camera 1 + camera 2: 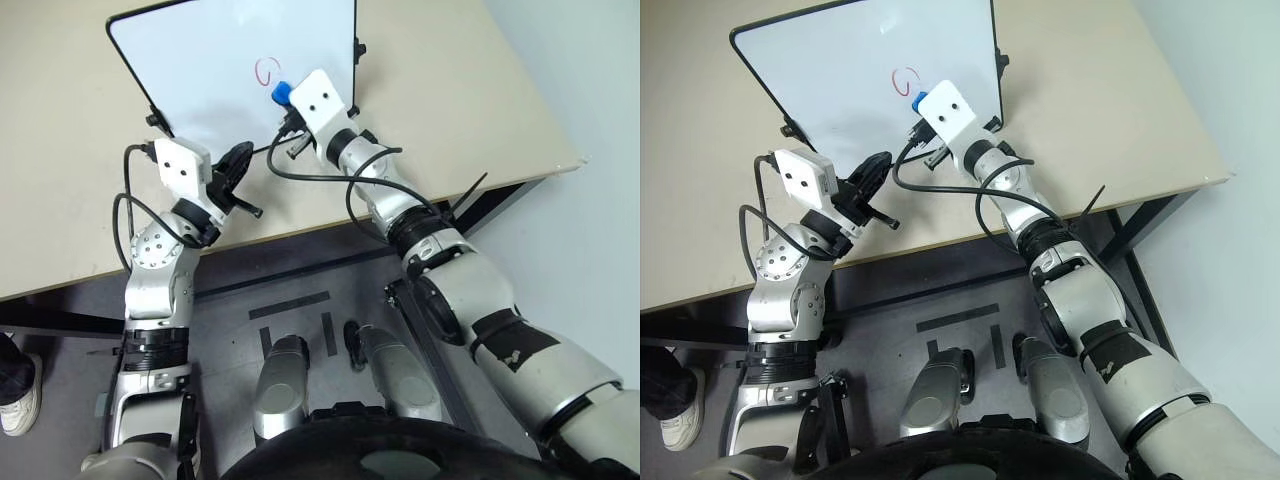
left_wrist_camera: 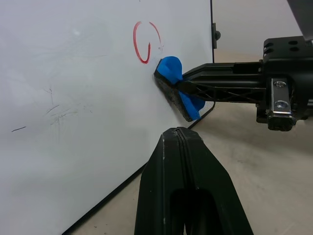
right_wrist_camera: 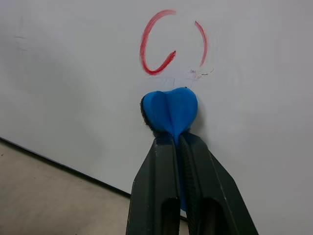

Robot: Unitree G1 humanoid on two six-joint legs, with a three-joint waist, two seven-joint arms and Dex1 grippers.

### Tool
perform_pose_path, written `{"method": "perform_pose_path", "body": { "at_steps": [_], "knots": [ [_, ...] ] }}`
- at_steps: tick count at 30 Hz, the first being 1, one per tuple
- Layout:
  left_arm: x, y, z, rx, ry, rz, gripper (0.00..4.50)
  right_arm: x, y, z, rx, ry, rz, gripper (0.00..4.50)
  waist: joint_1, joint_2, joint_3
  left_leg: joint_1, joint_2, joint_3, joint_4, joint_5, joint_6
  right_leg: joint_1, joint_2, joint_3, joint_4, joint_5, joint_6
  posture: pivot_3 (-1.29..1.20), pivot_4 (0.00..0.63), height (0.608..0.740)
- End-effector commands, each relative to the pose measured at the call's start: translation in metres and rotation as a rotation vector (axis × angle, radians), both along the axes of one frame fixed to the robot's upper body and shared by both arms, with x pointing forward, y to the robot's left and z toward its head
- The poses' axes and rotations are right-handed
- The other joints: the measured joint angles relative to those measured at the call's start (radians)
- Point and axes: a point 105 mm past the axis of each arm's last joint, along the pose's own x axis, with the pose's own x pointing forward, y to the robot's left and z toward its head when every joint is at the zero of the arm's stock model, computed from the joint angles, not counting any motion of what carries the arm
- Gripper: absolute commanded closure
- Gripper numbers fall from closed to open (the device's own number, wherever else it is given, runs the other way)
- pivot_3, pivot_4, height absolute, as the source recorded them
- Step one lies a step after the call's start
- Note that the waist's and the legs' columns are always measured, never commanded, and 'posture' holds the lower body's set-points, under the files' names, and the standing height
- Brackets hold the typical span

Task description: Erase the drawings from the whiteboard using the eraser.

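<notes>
Left gripper (image 2: 183, 147), nearest cam, fingers pressed together, empty, lower centre of frame. Whiteboard (image 1: 200, 70) upper centre, stiff, prob slick; right gripper (image 3: 177, 147) clamps eraser (image 3: 170, 110) at its narrow waist, felt side on board, just below red drawings (image 3: 161, 49). Eraser looks light, slightly squashy.

A beige table (image 1: 470, 110) fills the upper part of the left eye view, its front edge running from the lower left up toward the right side of the frame. The whiteboard (image 1: 200, 70) stands upright on it at the upper centre, its thin black frame and small side clips showing, with bare beige surface on either side.
</notes>
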Motion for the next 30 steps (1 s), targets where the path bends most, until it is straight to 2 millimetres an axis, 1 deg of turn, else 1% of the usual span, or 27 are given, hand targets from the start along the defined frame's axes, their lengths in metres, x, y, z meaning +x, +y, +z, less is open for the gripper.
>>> {"method": "perform_pose_path", "body": {
  "at_steps": [1,5,8,10,12,14,18,21,23,25,28,30],
  "knots": [
    [-0.002,-0.001,0.014,0.001,-0.056,-0.012,4.50,0.005,-0.001,0.057,0.096,-0.142,-0.010,4.49,0.000,0.000,0.000,0.000,0.000,0.000,0.000,0.000,0.000,0.000,0.000,0.000,0.000,0.000,0.000,0.00,0.150,0.740],
    [-0.001,-0.002,0.014,0.000,-0.055,-0.017,4.50,0.003,0.003,0.079,0.128,-0.188,0.010,4.49,-0.002,0.000,0.000,0.000,0.000,0.000,0.000,0.000,0.000,-0.001,0.000,0.000,-0.001,-0.002,-0.002,0.00,0.150,0.740],
    [-0.001,-0.004,0.013,-0.001,-0.055,-0.023,4.50,0.000,0.009,0.082,0.130,-0.194,0.034,4.49,-0.003,0.000,0.000,0.000,0.000,0.000,0.000,0.000,0.000,-0.001,0.001,0.000,-0.001,-0.003,0.000,0.00,0.150,0.740],
    [-0.001,-0.004,0.013,-0.002,-0.055,-0.025,4.50,-0.002,0.013,0.073,0.108,-0.177,0.047,4.49,-0.003,0.000,0.000,0.000,0.000,0.000,0.000,0.000,0.000,-0.002,0.001,0.000,0.000,-0.004,0.003,0.00,0.150,0.740],
    [0.000,-0.004,0.013,-0.003,-0.055,-0.024,4.50,-0.003,0.016,0.059,0.083,-0.139,0.053,4.49,-0.004,0.000,0.000,0.000,0.000,0.000,0.000,0.000,0.000,-0.002,0.001,0.000,0.000,-0.002,0.006,0.00,0.150,0.740],
    [0.000,-0.004,0.013,-0.002,-0.054,-0.024,4.50,-0.004,0.019,0.044,0.056,-0.104,0.058,4.49,-0.004,0.000,0.000,0.000,0.000,0.000,0.000,0.000,0.000,-0.002,0.001,0.000,0.000,0.001,0.001,0.00,0.150,0.740],
    [0.000,-0.005,0.013,-0.004,-0.055,-0.023,4.50,-0.006,0.021,0.020,0.010,-0.049,0.058,4.49,-0.005,0.000,0.000,0.001,0.000,0.000,-0.001,0.000,0.000,-0.002,0.001,0.000,0.000,0.001,0.001,0.00,0.150,0.740],
    [0.000,-0.005,0.012,-0.004,-0.054,-0.021,4.50,-0.007,0.022,0.009,-0.015,-0.023,0.063,4.49,-0.004,0.000,0.000,0.001,0.000,0.000,-0.001,0.000,0.000,-0.002,0.001,0.000,0.000,0.001,0.001,0.00,0.150,0.740],
    [-0.001,-0.004,0.012,-0.004,-0.054,-0.020,4.50,-0.007,0.021,0.008,-0.021,-0.022,0.062,4.49,-0.003,0.000,0.000,0.000,0.000,0.000,-0.001,0.000,0.000,-0.002,0.001,0.000,0.000,0.001,0.001,0.00,0.150,0.740],
    [0.000,-0.004,0.012,-0.003,-0.053,-0.019,4.50,-0.005,0.019,0.013,-0.015,-0.040,0.050,4.49,-0.003,0.000,0.000,0.000,0.000,0.000,-0.001,0.000,0.000,-0.002,0.001,0.000,0.000,0.001,0.001,0.00,0.150,0.740],
    [0.000,-0.004,0.012,-0.003,-0.053,-0.018,4.50,0.002,0.012,0.039,0.031,-0.106,0.005,4.49,-0.003,0.000,0.000,0.000,0.000,0.000,-0.001,0.000,0.000,-0.002,0.001,0.000,0.000,0.002,0.001,0.00,0.150,0.740],
    [0.000,-0.004,0.012,-0.003,-0.053,-0.019,4.50,0.005,0.009,0.060,0.075,-0.148,-0.009,4.49,-0.003,0.000,0.000,0.000,0.000,0.000,-0.001,0.000,0.000,-0.002,0.001,0.000,0.000,0.002,0.001,0.00,0.150,0.740]
  ]
}}
